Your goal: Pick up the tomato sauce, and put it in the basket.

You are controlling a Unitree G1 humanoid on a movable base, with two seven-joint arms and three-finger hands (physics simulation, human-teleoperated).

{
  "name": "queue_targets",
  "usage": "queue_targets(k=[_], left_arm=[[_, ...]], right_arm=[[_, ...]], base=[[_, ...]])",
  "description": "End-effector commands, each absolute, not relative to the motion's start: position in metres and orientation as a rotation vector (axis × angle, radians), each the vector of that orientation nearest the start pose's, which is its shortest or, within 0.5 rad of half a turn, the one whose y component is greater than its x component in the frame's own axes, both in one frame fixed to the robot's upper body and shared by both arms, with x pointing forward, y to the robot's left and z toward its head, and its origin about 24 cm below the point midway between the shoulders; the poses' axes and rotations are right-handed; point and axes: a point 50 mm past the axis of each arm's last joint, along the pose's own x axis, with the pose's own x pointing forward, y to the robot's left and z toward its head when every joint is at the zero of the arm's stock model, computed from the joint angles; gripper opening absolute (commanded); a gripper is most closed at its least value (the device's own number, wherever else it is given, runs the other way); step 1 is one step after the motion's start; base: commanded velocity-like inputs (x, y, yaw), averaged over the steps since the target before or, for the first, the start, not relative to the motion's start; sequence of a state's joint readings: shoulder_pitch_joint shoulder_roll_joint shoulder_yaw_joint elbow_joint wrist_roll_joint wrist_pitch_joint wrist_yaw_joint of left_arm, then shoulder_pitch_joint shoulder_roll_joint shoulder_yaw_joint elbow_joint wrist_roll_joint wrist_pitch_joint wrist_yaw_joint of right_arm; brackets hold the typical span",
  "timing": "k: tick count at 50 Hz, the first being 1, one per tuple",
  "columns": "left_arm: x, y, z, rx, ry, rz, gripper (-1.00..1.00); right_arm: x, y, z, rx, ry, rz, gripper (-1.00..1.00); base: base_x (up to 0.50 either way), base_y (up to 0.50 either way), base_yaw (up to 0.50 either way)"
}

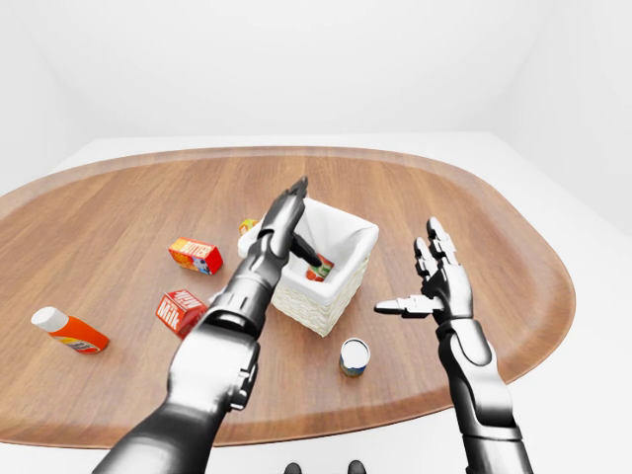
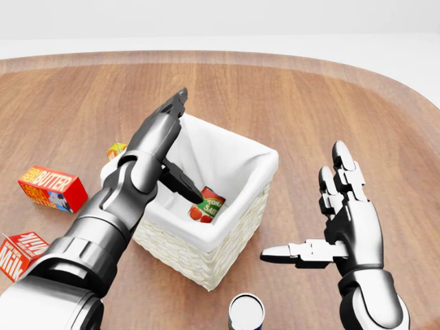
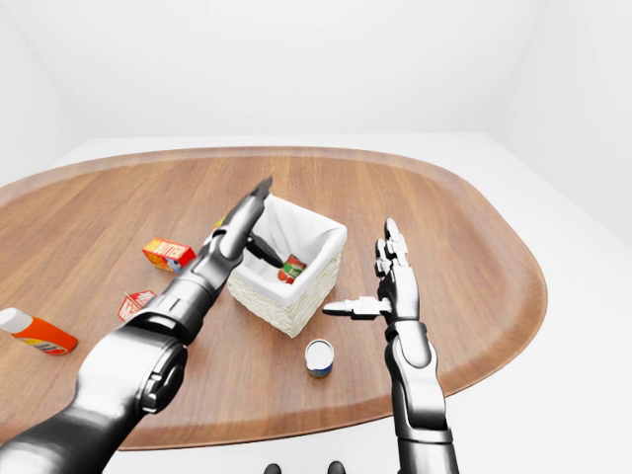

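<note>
Tomato sauce can [image 2: 207,205] lying inside white-lined basket [image 2: 237,230]; left hand [image 2: 170,148] spread open above it, right hand [image 2: 344,220] open, idle; risk: withdrawing fingers snagging the liner, tipping basket.

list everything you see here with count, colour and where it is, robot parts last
table: 1, brown wood, fills the views
basket: 1, white lined wicker, centre of head view
tomato sauce can: 1, red and green label, inside the basket
butter box: 1, red and orange, left of basket
milk carton: 1, red, lower left edge
small carton: 1, orange and green, mostly hidden behind the basket
bottle: 1, orange with white cap, far left of left-eye view
tin can: 1, silver top, blue side, below basket
left hand: 1, grey-black, open over basket
right hand: 1, silver, open, right of basket
</note>
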State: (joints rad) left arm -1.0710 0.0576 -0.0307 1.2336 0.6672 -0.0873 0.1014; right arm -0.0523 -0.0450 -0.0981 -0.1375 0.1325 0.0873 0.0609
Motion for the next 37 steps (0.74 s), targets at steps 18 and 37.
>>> queue_targets(k=[18, 37], left_arm=[[0.410, 0.082, 0.160, 0.778, -0.176, -0.209, 1.00], [0.364, 0.082, 0.206, 0.666, -0.444, -0.257, 1.00]], right_arm=[[0.262, -0.172, 0.076, 0.082, -0.094, -0.001, 1.00], [0.262, -0.171, 0.076, 0.080, -0.096, -0.002, 1.00]], base=[[0.00, 0.00, 0.00], [0.00, 0.00, 0.00]])
